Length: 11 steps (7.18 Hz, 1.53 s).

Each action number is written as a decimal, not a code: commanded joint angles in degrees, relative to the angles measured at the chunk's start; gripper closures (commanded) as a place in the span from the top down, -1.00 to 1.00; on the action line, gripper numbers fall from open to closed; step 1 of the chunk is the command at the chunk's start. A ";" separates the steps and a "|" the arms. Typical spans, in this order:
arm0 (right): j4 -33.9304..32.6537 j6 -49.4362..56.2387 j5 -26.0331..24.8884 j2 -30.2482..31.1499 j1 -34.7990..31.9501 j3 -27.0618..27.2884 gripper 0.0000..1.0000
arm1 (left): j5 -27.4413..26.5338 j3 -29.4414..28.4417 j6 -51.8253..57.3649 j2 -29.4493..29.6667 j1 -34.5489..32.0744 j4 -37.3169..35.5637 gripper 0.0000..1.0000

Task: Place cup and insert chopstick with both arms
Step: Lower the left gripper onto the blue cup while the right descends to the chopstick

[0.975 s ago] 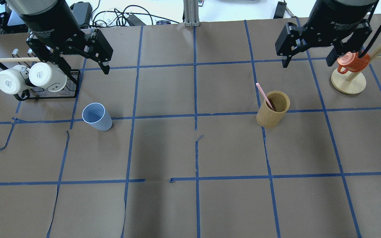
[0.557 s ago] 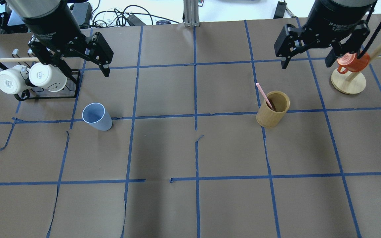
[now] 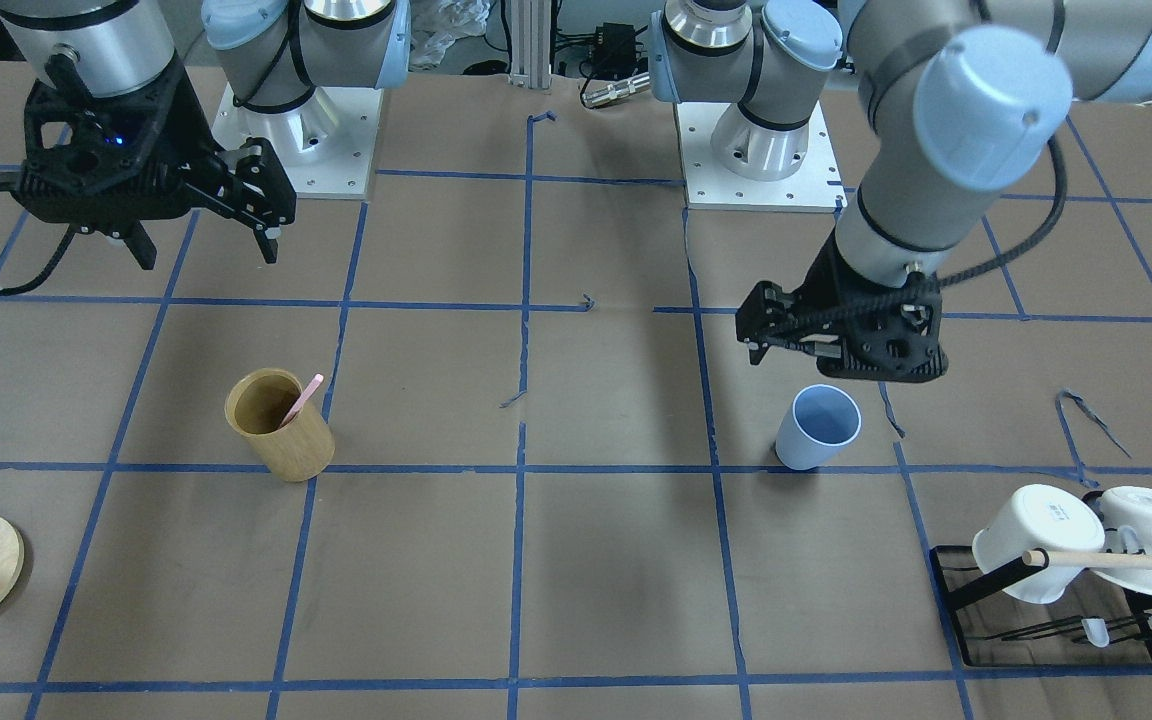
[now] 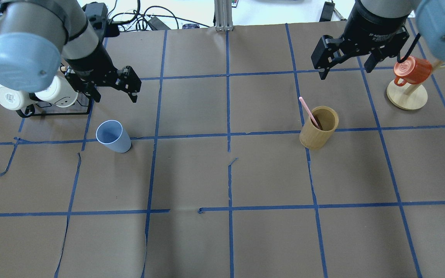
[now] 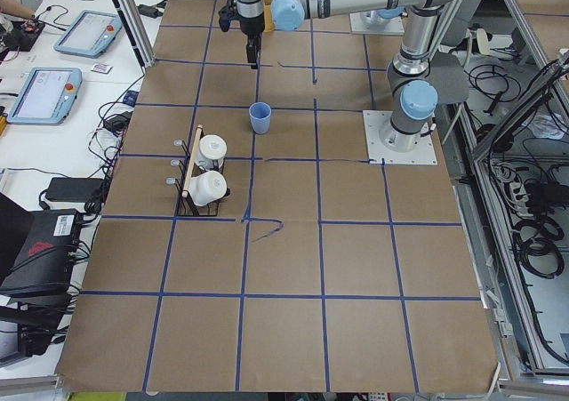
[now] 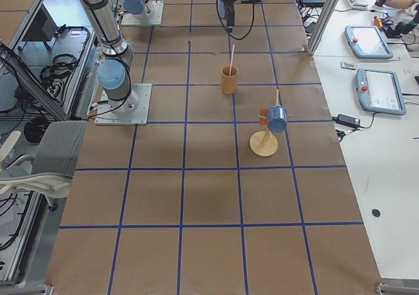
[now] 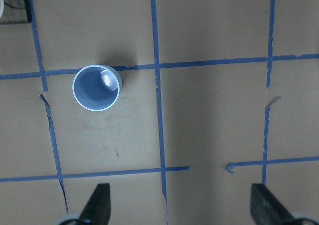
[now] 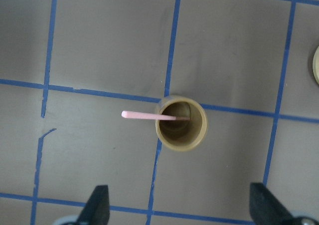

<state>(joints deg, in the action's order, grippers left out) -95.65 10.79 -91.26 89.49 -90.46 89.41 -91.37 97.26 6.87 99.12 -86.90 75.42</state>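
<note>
The light blue cup (image 4: 113, 136) stands upright on the left side of the table; it also shows in the front view (image 3: 818, 427) and the left wrist view (image 7: 96, 87). My left gripper (image 4: 115, 95) hangs open and empty just behind and above the cup. The pink chopstick (image 4: 306, 107) leans in a tan wooden holder (image 4: 319, 129), and both show in the right wrist view: the chopstick (image 8: 148, 115) and the holder (image 8: 182, 125). My right gripper (image 4: 345, 71) is open and empty, above and behind the holder.
A black rack (image 4: 27, 112) with two white mugs (image 4: 10, 96) and a long wooden rod (image 3: 1126, 560) sits at the far left. An orange mug (image 4: 411, 71) hangs on a wooden stand (image 4: 406, 98) at the far right. Blue tape lines grid the brown table.
My left arm has swung forward and to the right, bringing its open gripper closer to the blue cup. My right gripper has shifted slightly left. The cup, holder and chopstick have not moved.
</note>
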 commanded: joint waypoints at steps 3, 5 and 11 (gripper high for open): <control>-25.16 18.48 2.64 -0.01 -0.16 16.30 1.00 | -2.15 9.26 4.73 4.33 1.47 -11.08 0.70; -25.55 18.57 7.76 -0.19 -0.16 19.30 1.00 | -2.41 9.35 4.73 4.68 1.47 -11.08 -0.23; -28.79 18.31 7.93 -2.30 -0.16 19.75 0.27 | -6.19 8.39 3.51 4.51 0.69 -11.26 -1.00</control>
<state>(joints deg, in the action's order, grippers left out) -123.03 29.34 -83.47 87.38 -90.59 109.21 -97.56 106.09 11.13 104.17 -85.62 64.14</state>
